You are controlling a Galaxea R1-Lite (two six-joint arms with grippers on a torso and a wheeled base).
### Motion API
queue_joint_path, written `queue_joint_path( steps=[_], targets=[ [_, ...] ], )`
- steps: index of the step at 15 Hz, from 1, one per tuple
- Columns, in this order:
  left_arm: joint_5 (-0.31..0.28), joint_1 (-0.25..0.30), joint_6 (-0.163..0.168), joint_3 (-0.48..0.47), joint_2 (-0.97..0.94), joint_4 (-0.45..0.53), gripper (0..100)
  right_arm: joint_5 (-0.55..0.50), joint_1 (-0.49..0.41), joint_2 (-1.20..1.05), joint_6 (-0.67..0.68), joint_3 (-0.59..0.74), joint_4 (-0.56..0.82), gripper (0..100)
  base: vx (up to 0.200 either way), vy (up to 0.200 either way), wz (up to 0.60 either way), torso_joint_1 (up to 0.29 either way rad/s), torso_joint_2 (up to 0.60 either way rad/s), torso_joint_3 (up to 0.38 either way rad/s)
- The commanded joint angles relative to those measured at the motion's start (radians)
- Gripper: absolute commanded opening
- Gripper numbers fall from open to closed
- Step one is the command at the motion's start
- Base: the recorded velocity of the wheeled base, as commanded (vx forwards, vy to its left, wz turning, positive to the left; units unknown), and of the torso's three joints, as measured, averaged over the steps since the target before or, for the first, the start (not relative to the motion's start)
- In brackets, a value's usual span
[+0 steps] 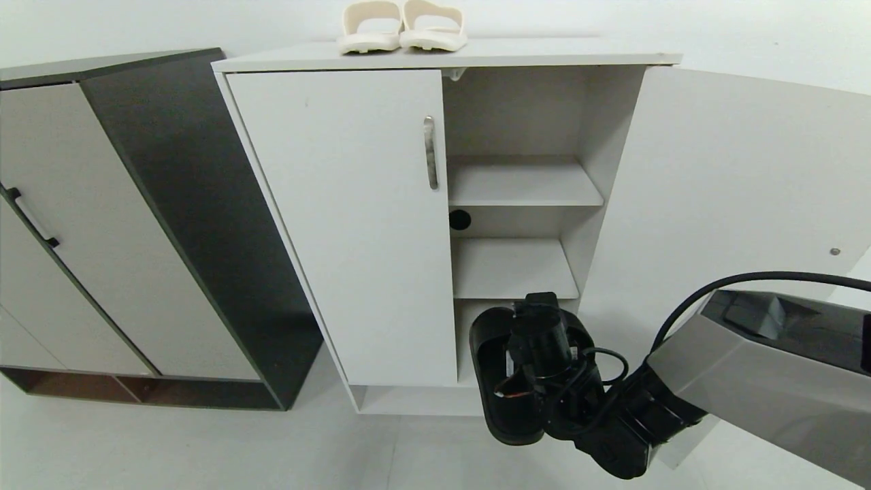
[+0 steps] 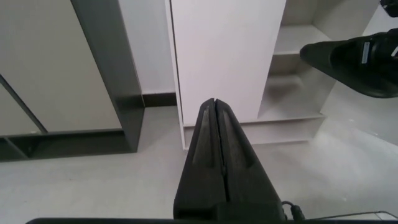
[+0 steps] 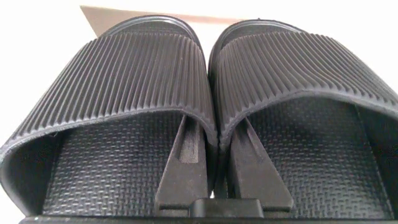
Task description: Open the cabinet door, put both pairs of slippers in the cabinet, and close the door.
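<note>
Now, black ribbed rubber slippers (image 1: 495, 381): one pair, side by side, held off the floor, low at the mouth of the cabinet's open right half and level with its lowest compartment. The toes point into the cabinet. Whether they have crossed its front edge I cannot tell.
Right pincer (image 3: 217, 177): nearly closed, with one of its fingers (image 3: 183, 162) slipped under each strap. The slippers' adjoining inner walls are squeezed between them.
Left pincer (image 2: 214, 112): fingers pressed fully together, holding nothing. It hangs above the pale grey floor (image 1: 204, 449), on the near side of the shut left door.
Cream moulded slippers (image 1: 403, 26): the second pair, side by side on the cabinet's top, above the shut door's right edge.
White two-door cabinet (image 1: 544, 58): the left door (image 1: 340, 224) is shut and carries an upright metal bar handle (image 1: 430, 152). The right door (image 1: 735, 204) stands wide open to the right.
Shelves: an upper shelf (image 1: 524, 184) and a lower shelf (image 1: 514, 269) sit in the open half. A round dark hole (image 1: 460, 219) shows in the back panel between them.
Writing: a small pale mark (image 2: 364, 53) on a black slipper's insole is too small to read.
Grey cabinet with dark sides (image 1: 170, 224): just left of the white one, door shut, with a slim black handle (image 1: 30, 218).
</note>
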Motion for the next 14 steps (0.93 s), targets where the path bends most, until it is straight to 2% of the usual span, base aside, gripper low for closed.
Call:
queue_joint_path(
  steps=[1,3,6,11,14],
  targets=[
    [0.000,0.000,0.000,0.000,0.002,0.000,0,0.000,0.004,0.010,0.004,-0.009,-0.002,0,0.000,0.000,0.00,0.002,0.01,-0.198],
    [0.000,0.000,0.000,0.000,0.002,0.000,0,-0.003,0.014,0.008,0.006,-0.008,-0.028,0,0.000,0.000,0.00,0.002,0.00,-0.200],
    [0.000,0.000,0.000,0.000,0.002,0.000,0,-0.037,0.040,0.008,-0.032,0.018,-0.140,0,0.000,0.000,0.00,0.009,0.00,-0.170],
    [0.000,0.000,0.000,0.000,0.002,0.000,0,-0.066,0.006,0.041,-0.086,0.064,-0.346,0,0.000,0.000,0.00,0.000,0.00,0.000],
    [0.000,0.000,-0.002,0.000,0.002,0.000,0,-0.064,-0.016,0.062,-0.089,0.064,-0.369,0,0.000,0.000,0.00,0.000,0.00,0.000]
  ],
)
